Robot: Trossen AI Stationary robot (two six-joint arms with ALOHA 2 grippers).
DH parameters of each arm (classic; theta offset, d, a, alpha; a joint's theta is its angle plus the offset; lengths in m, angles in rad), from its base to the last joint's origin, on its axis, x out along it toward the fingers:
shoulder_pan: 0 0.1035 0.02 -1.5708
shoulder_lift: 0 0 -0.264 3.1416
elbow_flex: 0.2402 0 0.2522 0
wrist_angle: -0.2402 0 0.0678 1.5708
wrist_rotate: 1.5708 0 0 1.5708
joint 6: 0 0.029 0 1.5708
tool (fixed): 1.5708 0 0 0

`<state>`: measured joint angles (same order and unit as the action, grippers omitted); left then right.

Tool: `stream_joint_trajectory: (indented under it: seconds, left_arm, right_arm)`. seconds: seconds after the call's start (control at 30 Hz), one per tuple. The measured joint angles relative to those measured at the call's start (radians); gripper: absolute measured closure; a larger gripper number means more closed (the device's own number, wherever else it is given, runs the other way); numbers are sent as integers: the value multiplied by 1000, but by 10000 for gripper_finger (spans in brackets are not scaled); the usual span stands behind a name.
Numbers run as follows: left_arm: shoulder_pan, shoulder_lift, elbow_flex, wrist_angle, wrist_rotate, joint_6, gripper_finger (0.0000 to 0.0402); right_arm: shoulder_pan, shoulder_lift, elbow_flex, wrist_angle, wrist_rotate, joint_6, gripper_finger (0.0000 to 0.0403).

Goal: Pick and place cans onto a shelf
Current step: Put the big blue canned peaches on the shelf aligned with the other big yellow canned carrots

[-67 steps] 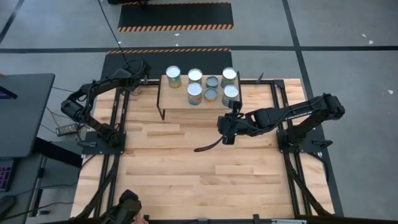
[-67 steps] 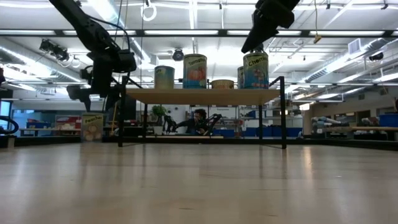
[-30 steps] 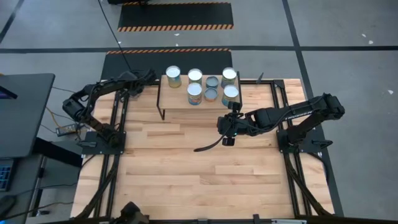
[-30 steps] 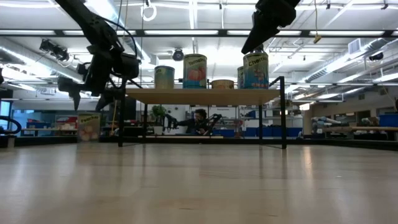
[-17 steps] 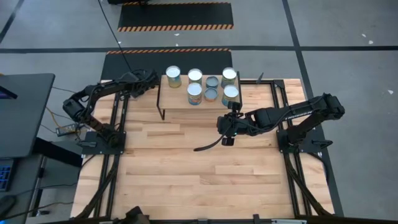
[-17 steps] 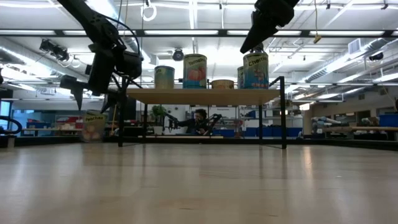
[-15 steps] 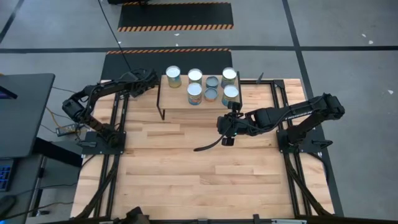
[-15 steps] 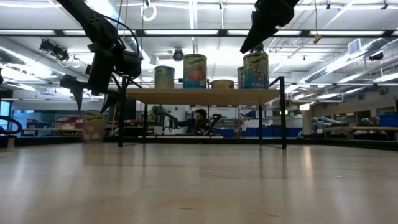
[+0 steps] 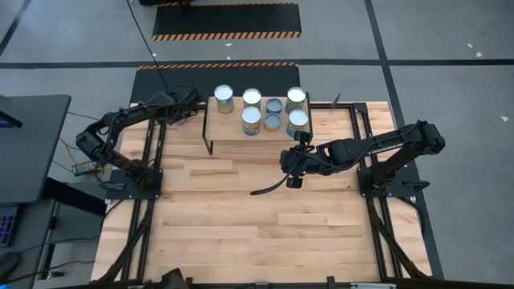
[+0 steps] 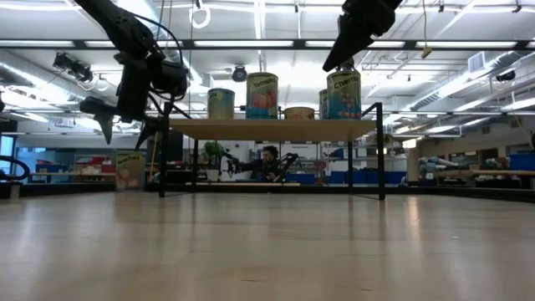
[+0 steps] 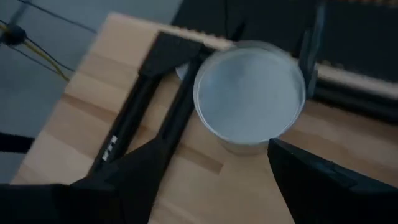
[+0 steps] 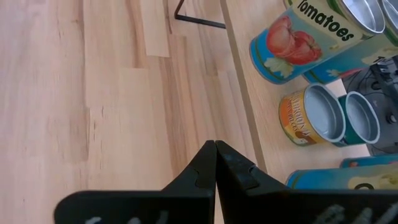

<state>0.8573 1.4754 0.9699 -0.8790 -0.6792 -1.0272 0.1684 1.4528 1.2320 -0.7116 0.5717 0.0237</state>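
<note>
The small low shelf (image 9: 253,127), a light wood board on thin black wire legs, stands at the far edge of the plank table (image 9: 257,217) and already carries seven cans: five tall ones with bright silver tops and two shorter ones with dull blue-grey tops. The one remaining can in sight, a metal cylinder with a pale label and bright round top (image 10: 129,170), stands on the table just beside the shelf's left end, by the black frame rail. The left gripper (image 10: 122,125) hangs directly over this can with its fingers spread wide, one on each side of the lid and not touching it; the left wrist view shows the can's top (image 11: 250,93) centred ahead of the two dark fingers (image 11: 323,186). The right gripper (image 9: 294,164) waits in front of the shelf's right end, raised above the table, its fingers pressed together and holding nothing. The likely next step is a descent and grasp, and the risks lie there. The can sits close against the black rail and the shelf's wire leg, so a finger coming down slightly off line could strike metal or clip the rim and tip the can over. A shallow grip near the lid could let it slip during the lift. The shelf is crowded, so a careless placement could knock a neighbouring can off the board.
</note>
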Motion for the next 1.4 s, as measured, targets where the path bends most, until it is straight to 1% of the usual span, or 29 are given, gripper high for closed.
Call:
stream_joint_trajectory:
  seconds: [0.07, 0.17, 0.23, 0.3, 0.37, 0.53, 0.57, 0.63, 0.7, 0.77, 1.0, 1.1, 1.17, 1.23, 1.4]
  left_arm:
    - [22, 0, 0, 7, 53, 25, 106]
    - [43, 0, 0, 42, 105, 61, 96]
    - [45, 0, 0, 60, 118, 93, 92]
    - [44, 0, 0, 83, 119, 104, 99]
    - [42, 0, 0, 103, 125, 104, 126]
    - [42, 0, 0, 115, 138, 108, 226]
    - [43, 0, 0, 117, 157, 124, 240]
    - [52, 0, 0, 115, 196, 147, 249]
    - [61, 0, 0, 115, 222, 173, 242]
    - [67, 0, 0, 112, 236, 188, 220]
    - [71, 0, 0, 97, 268, 171, 104]
    - [76, 0, 0, 80, 269, 137, 68]
    - [78, 0, 0, 79, 245, 79, 54]
    - [75, 0, 0, 81, 215, 15, 49]
    - [63, 1, -1, 104, 146, -14, 47]
  right_arm:
    - [0, 0, 0, 0, 0, 5, 393]
    - [0, 0, 0, 0, 0, 10, 393]
    - [0, 0, 0, 0, -9, 11, 393]
    - [0, 0, 0, 0, -24, 11, 393]
    - [0, 0, 0, 0, -28, 10, 393]
    - [0, 0, 0, 0, -28, 10, 393]
    - [0, 0, 0, 0, -28, 10, 393]
    - [0, 0, 0, 0, -28, 9, 393]
    - [0, 0, 0, 0, -28, 9, 393]
    - [0, 0, 0, 1, -28, 9, 393]
    - [0, 0, 0, 7, -38, 8, 393]
    - [0, 0, 0, 8, -47, 8, 393]
    - [0, 0, 0, 8, -47, 10, 393]
    - [0, 1, 0, 8, -47, 10, 393]
    - [0, 1, 0, 8, -47, 10, 393]
